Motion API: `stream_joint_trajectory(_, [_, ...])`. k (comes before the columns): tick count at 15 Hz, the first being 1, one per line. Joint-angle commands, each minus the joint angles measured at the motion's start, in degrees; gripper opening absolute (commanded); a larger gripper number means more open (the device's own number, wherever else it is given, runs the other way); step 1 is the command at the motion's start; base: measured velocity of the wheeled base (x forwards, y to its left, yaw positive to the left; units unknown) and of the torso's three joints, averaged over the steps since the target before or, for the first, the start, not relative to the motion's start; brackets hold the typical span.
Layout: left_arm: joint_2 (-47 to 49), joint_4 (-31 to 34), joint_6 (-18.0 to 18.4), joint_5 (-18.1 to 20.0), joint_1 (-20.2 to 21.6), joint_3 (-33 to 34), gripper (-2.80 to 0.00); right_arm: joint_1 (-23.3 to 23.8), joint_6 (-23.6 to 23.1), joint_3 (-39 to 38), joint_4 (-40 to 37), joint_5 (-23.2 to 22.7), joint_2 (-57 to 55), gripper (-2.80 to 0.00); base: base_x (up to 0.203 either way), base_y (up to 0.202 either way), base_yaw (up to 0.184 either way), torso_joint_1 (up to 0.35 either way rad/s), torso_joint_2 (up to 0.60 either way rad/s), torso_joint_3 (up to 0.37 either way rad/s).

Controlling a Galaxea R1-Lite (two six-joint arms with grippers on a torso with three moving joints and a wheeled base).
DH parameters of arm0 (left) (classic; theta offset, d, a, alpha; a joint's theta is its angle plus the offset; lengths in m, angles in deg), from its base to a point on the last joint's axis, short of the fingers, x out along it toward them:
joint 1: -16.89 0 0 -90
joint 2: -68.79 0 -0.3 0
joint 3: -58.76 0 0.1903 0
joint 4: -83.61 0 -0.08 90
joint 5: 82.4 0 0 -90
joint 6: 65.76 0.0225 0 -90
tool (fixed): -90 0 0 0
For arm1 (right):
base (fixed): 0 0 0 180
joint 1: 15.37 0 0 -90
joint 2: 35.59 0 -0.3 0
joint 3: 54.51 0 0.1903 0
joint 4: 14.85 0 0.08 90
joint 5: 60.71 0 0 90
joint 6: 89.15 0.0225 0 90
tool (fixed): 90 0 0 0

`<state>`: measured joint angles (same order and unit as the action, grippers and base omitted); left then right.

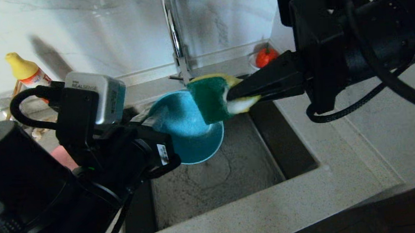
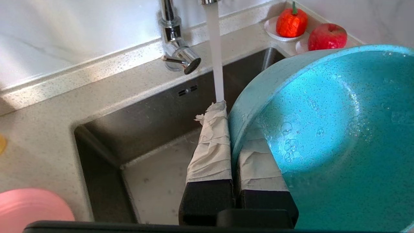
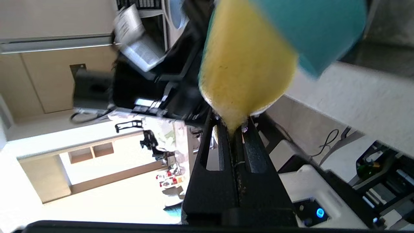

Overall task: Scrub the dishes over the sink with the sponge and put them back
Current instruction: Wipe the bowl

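Your left end effector (image 2: 233, 129) is pressed together on the rim of the teal-blue bowl (image 1: 190, 129), one taped finger inside the wall and one outside, so the bowl hangs tilted over the sink (image 1: 293, 150) with its hollow turned toward the right arm. The stream from the tap (image 2: 176, 48) lands on the tip of the outer finger, right beside the rim.

Your right end effector (image 1: 241, 96) is clamped on one end of the sponge (image 1: 211, 99). The foam bulges and narrows where the jaws bite. The free end, dark green scouring face toward the head camera, sits at the bowl's upper rim; whether it actually presses on the rim is hard to say.

Treat the bowl as stiff, fairly light and probably breakable. It is beaded with water inside, so I judge it slippery, and a grip on one point of the rim will let it pivot if you scrub hard. Keep the strokes close to the gripped side.

The sponge is soft and will fold under load, so a hold nearer its middle would give a firmer stroke.

Further out, the pink plate (image 2: 30, 205) waits on the desk (image 1: 363, 140) beside the sink. Two saucers of red fruit (image 2: 292, 22) sit at the far corner. A yellow-capped bottle (image 1: 25, 72) stands behind your left arm.
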<state>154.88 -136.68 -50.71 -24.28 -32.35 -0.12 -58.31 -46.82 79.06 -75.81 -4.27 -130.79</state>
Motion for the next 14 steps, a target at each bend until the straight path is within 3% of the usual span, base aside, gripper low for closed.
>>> stream_joint_trajectory(1, [1.01,-0.33,-0.02,-0.38,0.20,-0.69,-2.80,-0.11,0.21,-0.08,-0.86,-0.37,2.41,-2.80,0.000,0.000,0.000,0.000,0.00,0.000])
stream_joint_trajectory(6, [2.15,-0.33,-0.29,-0.70,1.43,-0.79,-2.80,-0.11,0.21,-0.13,-1.93,-0.58,5.40,-2.80,0.000,0.000,0.000,0.000,0.00,0.000])
stream_joint_trajectory(8, [2.15,-0.10,-1.08,-2.55,1.80,-0.67,-2.80,0.03,0.24,-0.16,-2.63,-0.63,6.84,-2.80,0.000,0.000,0.000,0.000,0.00,0.000])
stream_joint_trajectory(14, [1.93,0.77,-5.31,-4.33,8.39,6.19,-2.80,2.53,-0.23,-2.18,-6.70,-0.29,9.57,-2.80,0.000,0.000,0.000,0.000,0.00,0.000])
